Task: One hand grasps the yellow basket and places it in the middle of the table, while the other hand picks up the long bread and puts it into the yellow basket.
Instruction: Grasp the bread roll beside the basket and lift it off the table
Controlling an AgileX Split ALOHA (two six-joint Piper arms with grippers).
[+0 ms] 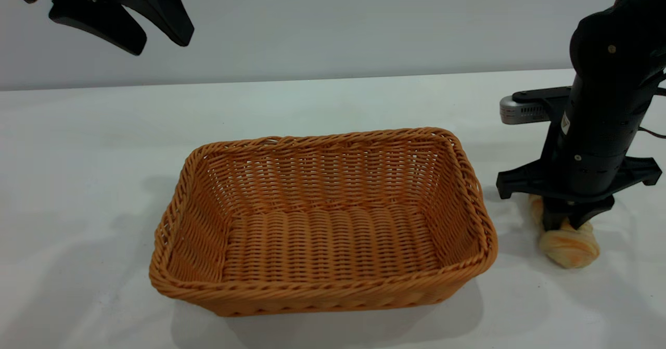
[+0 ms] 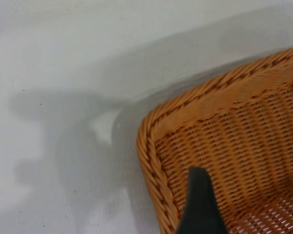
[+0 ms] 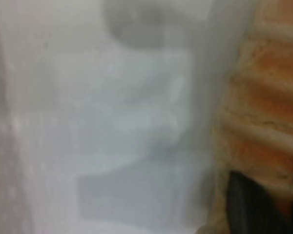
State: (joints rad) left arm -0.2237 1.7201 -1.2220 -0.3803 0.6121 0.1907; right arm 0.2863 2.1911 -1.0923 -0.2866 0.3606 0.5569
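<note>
The yellow basket (image 1: 312,293), a large orange-tan wicker basket, stands upright and empty in the middle of the table (image 1: 78,156). My left gripper (image 1: 161,41) hangs high above the table's far left, open and empty. In the left wrist view one of its fingers (image 2: 200,207) shows over a corner of the basket (image 2: 224,131). The long bread (image 1: 570,250) lies on the table just right of the basket. My right gripper (image 1: 575,223) points straight down and is shut on it. The right wrist view shows the striped bread (image 3: 263,97) pressed against a dark finger (image 3: 249,204).
The right arm's body and camera mount (image 1: 525,111) stand above the bread, close to the basket's right rim. White tabletop lies on all sides of the basket, with a pale wall behind.
</note>
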